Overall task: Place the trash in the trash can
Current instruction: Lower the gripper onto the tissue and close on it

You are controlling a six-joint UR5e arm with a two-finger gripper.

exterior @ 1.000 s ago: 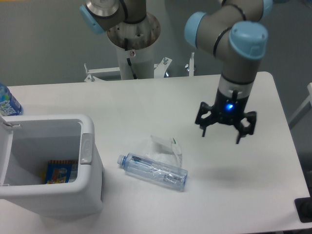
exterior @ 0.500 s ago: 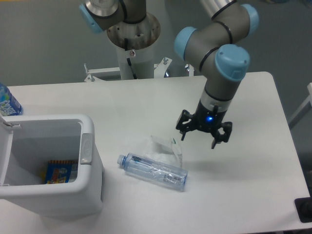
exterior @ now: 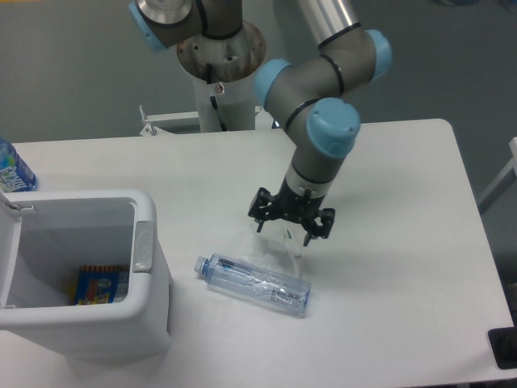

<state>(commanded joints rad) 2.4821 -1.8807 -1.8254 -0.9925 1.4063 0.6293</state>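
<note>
The gripper [exterior: 286, 228], jaws spread and empty, is held directly over the crumpled wrapper [exterior: 271, 246], with the bottle [exterior: 254, 282] lying lengthwise just below it in frame

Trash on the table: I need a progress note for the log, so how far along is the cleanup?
Barely started. The crushed bottle and the crumpled wrapper both lie on the table, outside the trash can, whose lid is open. Something colourful sits inside the can, but I cannot identify it. The hand hangs open over the wrapper, holding nothing. Left: grasp each piece and drop it in the can.
</note>
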